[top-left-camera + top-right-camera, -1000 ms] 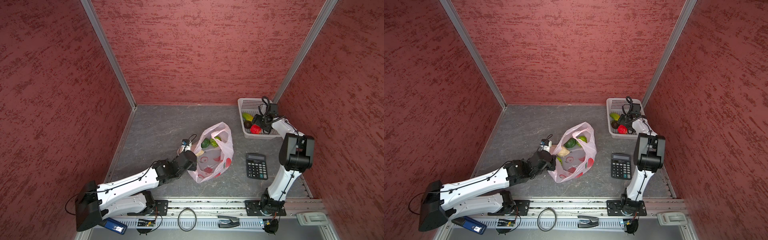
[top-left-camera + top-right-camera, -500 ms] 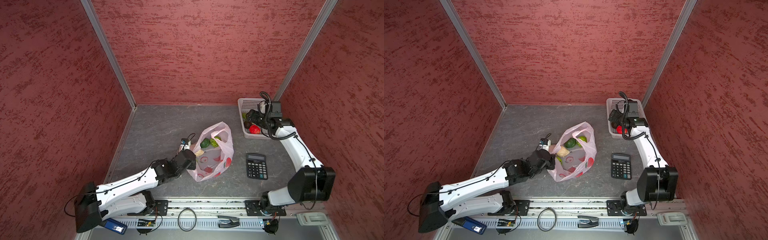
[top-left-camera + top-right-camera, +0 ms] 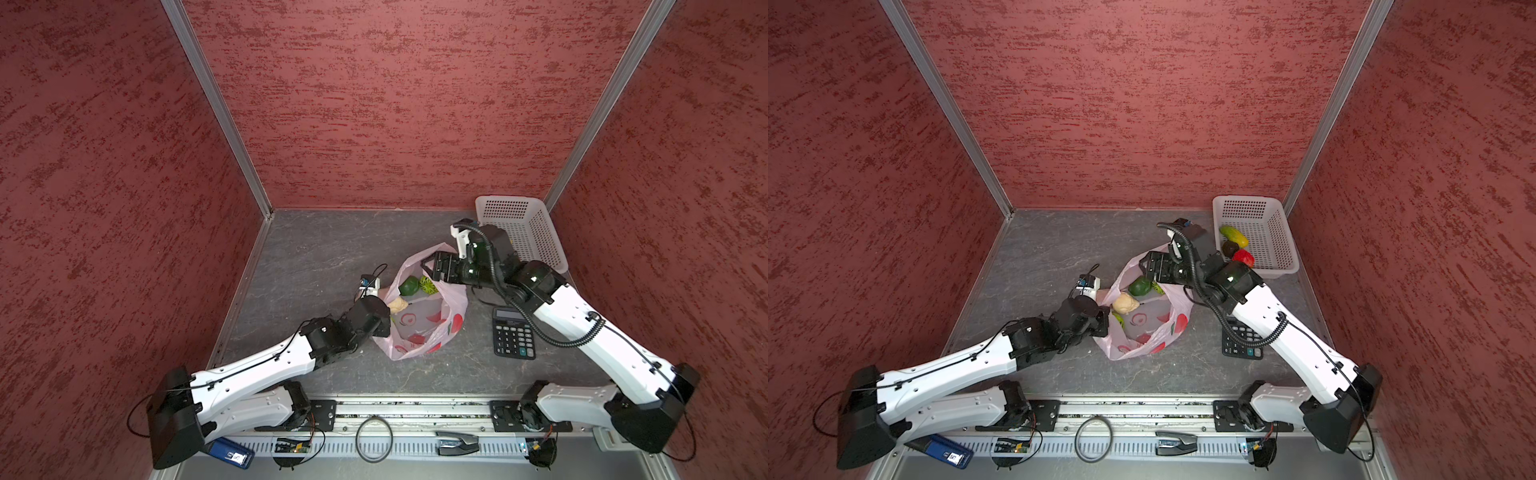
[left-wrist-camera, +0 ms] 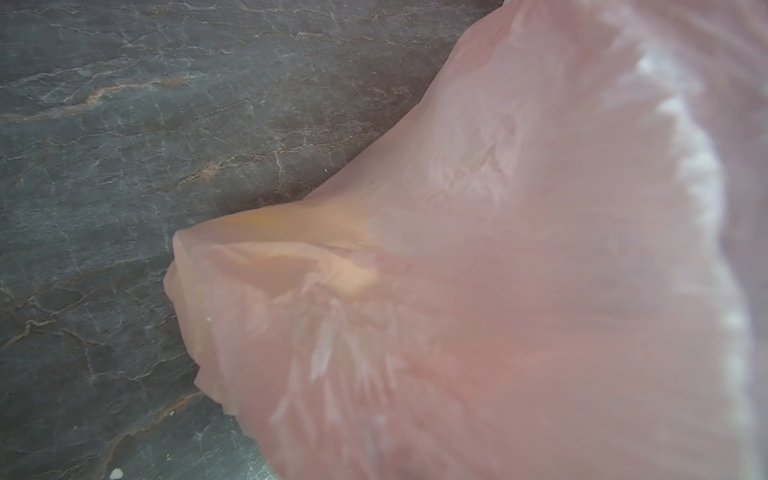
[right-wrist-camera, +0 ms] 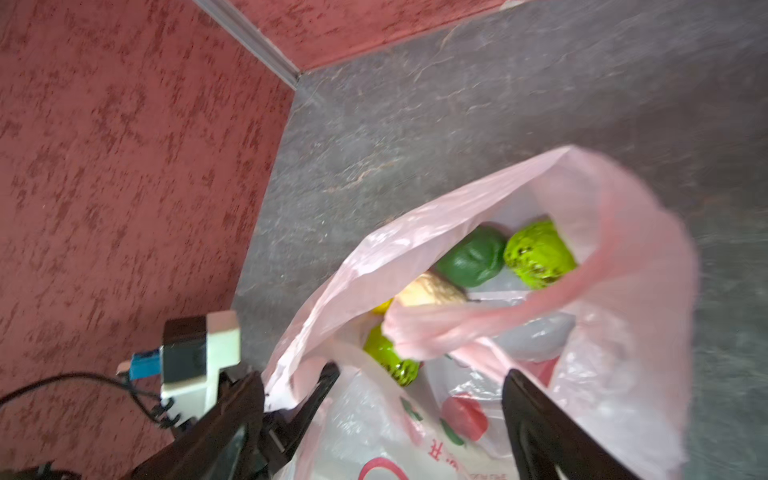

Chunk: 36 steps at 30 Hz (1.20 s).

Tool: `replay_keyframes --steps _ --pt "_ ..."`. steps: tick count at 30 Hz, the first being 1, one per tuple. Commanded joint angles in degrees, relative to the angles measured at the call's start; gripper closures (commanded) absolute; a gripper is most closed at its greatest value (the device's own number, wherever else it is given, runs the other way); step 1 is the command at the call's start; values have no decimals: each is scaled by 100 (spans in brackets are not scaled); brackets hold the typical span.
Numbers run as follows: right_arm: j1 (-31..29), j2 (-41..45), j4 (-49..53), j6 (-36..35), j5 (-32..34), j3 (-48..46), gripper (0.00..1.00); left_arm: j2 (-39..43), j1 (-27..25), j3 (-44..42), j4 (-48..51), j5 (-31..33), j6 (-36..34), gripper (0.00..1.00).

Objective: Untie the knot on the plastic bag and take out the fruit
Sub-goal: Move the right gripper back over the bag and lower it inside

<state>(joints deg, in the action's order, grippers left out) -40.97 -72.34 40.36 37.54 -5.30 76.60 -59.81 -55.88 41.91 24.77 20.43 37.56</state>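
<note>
Our right tool [image 3: 429, 266] has come from the basket [image 3: 536, 232] to the bag [image 3: 419, 332] on the table [image 3: 316, 257], wide open; the left tool [image 3: 1104, 323] pinches the bag's edge. Left wrist: only the bag. Right wrist: we see fruit [image 5: 469, 257] inside.

My left arm [image 3: 257, 365] and right arm [image 3: 602, 345] wear white shells dotted with small dark screws, with black joints and black caps toward 6 o'clock. A ribbed black cable [image 3: 565, 344] hangs off the right; thin black wire lines the left. The right gripper [image 5: 422, 371] has black fingers [image 5: 536, 411]
</note>
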Motion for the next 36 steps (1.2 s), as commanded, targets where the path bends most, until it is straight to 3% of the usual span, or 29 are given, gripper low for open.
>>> replay_keyframes --steps 1,5,19,30,36 --pt "-534 -106 -89 489 509 -68 10 119 25 10 -71 -21 -91 100" --pt "-955 -318 -510 526 624 -483 10 144 32 -7 -43 -12 -66 100" --pt "-1609 -882 -1759 344 1023 -1924 14 310 7 -9 141 117 24 100" --pt "-1765 -1519 -2357 847 791 -2548 16 353 3 2 247 102 47 100" --pt "-1752 -1784 -2759 1363 974 -2570 14 449 -2 -111 409 -1 119 100"
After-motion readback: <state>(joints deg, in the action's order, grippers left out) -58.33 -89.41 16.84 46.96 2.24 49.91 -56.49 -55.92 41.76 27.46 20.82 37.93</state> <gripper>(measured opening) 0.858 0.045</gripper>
